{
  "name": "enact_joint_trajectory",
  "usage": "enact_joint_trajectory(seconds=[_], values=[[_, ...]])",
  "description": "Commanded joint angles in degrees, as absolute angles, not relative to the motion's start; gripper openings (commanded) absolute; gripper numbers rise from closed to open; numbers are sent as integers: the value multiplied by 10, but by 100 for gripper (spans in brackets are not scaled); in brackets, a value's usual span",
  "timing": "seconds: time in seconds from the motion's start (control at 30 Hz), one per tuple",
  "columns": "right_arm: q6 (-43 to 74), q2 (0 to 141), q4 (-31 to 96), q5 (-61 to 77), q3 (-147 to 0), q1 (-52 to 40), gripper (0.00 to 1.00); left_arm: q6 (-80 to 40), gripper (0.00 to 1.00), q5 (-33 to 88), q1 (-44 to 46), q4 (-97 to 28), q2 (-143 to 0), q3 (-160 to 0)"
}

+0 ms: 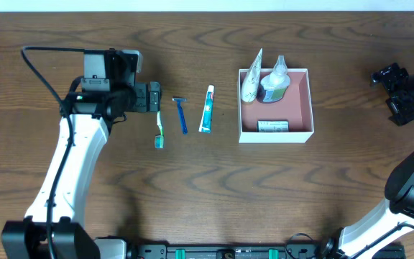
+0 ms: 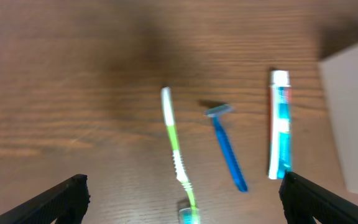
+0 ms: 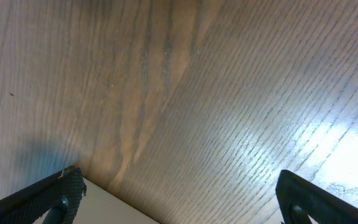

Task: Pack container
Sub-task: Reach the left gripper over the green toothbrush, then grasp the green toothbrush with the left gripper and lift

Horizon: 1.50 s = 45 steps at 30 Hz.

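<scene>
The left jaws are wide apart and hold nothing, and the right jaws are the same.

Overhead: the left jaws hang near the upper end of the toothbrush (image 1: 159,129), I think because it is the closest item. The toothbrush, razor (image 1: 182,115) and toothpaste (image 1: 206,109) lie in a row on the table (image 1: 192,201). The container (image 1: 275,137) is right of them and holds a bottle (image 1: 274,83), a pouch (image 1: 251,79) and a packet (image 1: 272,126). The right jaws wait well apart from it, probably to leave room.

Left wrist: the toothbrush lies between the fingers (image 2: 61,199). The container's white wall shows at the right edge.

Right wrist: mostly bare table, with a pale edge I cannot identify.
</scene>
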<state>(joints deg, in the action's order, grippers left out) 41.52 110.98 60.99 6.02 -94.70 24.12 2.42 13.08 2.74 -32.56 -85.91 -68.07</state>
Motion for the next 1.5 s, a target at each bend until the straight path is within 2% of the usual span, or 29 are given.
enact_joint_trajectory(seconds=[0.0,0.5,0.73,1.47], values=[[422,1110,611,60,-947,241,99,-24,98,60,27,-323,-877,-689],[422,1110,611,60,-947,241,99,-89,98,63,63,-323,-973,-689],[422,1110,611,60,-947,241,99,-89,98,63,63,-320,-1027,-689],[422,1110,611,60,-947,241,99,-89,98,63,63,-308,-1080,-689]])
